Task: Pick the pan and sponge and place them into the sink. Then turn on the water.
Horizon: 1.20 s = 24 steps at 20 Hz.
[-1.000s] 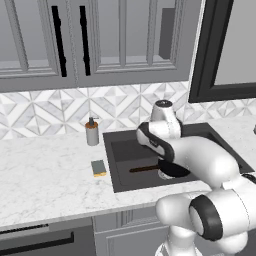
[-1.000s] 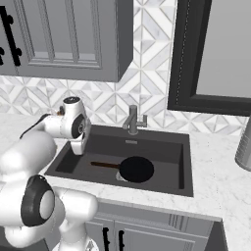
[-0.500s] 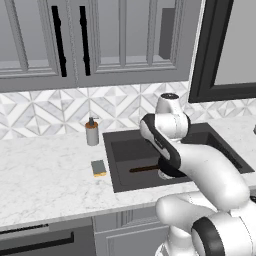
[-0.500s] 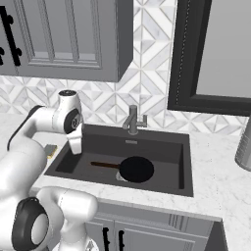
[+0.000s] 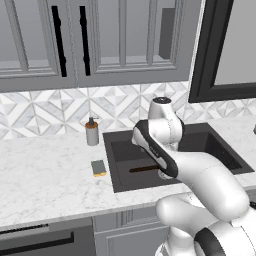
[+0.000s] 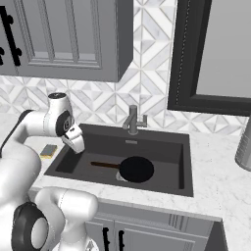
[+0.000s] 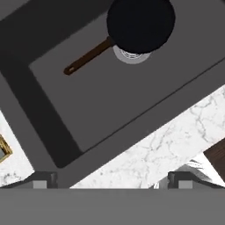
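Your gripper (image 7: 110, 181) is wide open and empty above the sink (image 6: 184, 147), the pan (image 6: 137, 169) already lies inside, but the small sponge (image 5: 98, 167) on the counter (image 5: 45, 185) can slip if you grasp off-center.

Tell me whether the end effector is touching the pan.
Apart. The right base view shows the end effector open at the sink's left end, with bare basin between it and the pan.
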Motion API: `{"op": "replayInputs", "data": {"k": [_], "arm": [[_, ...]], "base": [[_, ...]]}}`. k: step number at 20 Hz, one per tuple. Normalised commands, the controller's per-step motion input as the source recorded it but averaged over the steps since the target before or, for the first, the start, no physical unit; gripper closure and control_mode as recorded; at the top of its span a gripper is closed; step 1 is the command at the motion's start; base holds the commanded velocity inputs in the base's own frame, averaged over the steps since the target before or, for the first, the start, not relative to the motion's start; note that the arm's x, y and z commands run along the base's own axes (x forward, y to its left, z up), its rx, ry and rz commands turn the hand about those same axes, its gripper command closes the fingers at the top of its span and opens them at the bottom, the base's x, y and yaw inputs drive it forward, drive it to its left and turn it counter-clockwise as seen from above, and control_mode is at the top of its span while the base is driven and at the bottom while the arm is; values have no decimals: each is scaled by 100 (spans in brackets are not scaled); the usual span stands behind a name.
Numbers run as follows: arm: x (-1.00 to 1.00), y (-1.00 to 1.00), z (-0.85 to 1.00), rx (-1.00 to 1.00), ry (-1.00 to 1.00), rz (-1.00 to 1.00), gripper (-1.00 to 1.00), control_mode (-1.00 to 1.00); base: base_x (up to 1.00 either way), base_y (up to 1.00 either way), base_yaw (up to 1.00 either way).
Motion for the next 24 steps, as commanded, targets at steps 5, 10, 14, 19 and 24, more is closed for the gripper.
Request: {"op": "replayInputs", "data": {"k": [5,10,14,19,24], "arm": [[0,38,-1,-22,-7,29,-100,-100],[0,49,-1,-16,-1,22,-100,-100],[8,63,0,-7,0,12,-100,-100],[37,70,0,-1,0,13,-100,-100],[45,56,-2,0,0,20,-100,-100]], "base": [[0,0,0],[0,0,0],[0,0,0],[0,0,0],[0,0,0]]}}
